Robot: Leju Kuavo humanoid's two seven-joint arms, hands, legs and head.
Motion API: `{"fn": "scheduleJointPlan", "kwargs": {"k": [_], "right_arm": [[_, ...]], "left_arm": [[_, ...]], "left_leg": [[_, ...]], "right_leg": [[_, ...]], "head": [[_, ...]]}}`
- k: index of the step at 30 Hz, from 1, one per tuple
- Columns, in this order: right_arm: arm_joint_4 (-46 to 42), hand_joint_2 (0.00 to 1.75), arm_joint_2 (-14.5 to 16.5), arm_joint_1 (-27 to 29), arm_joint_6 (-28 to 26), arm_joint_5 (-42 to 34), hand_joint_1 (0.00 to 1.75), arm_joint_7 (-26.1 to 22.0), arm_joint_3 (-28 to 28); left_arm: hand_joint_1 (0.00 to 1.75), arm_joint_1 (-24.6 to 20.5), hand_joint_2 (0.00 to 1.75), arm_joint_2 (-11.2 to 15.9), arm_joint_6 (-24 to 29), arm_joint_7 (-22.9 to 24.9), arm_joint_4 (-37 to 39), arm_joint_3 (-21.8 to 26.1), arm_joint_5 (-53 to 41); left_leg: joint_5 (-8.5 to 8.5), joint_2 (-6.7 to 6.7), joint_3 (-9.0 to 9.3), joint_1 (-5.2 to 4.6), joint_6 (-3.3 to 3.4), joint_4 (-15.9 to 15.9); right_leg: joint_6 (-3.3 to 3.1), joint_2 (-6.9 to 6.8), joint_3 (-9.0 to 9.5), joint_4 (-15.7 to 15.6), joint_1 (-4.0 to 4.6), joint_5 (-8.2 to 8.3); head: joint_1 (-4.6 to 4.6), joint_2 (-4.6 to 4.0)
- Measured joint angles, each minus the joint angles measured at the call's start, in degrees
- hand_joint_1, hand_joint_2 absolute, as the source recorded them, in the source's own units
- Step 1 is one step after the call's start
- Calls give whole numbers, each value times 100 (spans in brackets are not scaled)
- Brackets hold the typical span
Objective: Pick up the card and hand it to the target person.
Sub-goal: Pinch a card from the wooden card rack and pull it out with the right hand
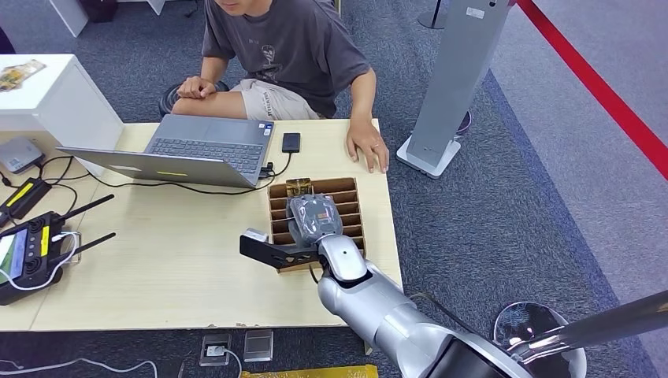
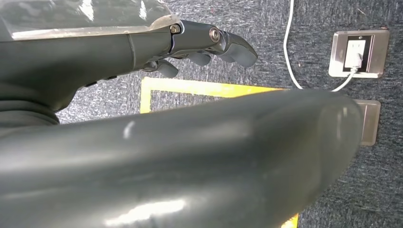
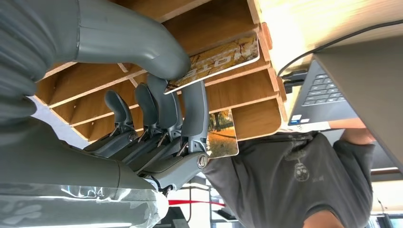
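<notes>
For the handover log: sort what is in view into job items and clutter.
Job items: card pinched by the right hand; wooden slotted rack; seated person.

Clutter: laptop; phone; remote controller; second card in the rack; left hand, holding nothing.

Pale wood-grain table (image 1: 173,268), matt and smooth, with a brown slotted rack (image 1: 347,187) on it that looks like plain unfinished wood or stiff board. Glossy printed card (image 3: 216,61) pinched in the right hand (image 3: 157,109), smooth matt grey plastic on thumb and fingers (image 3: 195,111), clear crinkly film over the wrist; same dull grey plastic with a soft sheen on the left hand (image 2: 204,45). Brushed silver metal arm (image 1: 378,303), matt silver laptop (image 1: 209,142), rough blue-grey carpet (image 1: 488,213), soft grey cloth shirt (image 1: 303,43).
</notes>
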Motion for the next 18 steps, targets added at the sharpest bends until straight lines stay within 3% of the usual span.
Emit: {"fn": "scheduleJointPlan", "kwargs": {"k": [10,18], "right_arm": [[-167,175,2,-55,-142,-609,137,-375,-185],[-527,175,-98,-108,-200,-907,132,-315,-343]], "left_arm": [[0,1,0,0,-16,-62,0,1,-2],[0,6,0,0,-33,-102,0,1,-46]], "left_leg": [[0,0,-1,0,0,0],[1,0,0,0,0,0]], "right_leg": [[0,0,-1,0,0,0],[-1,0,-2,0,0,1]], "head": [[2,0],[0,0]]}}
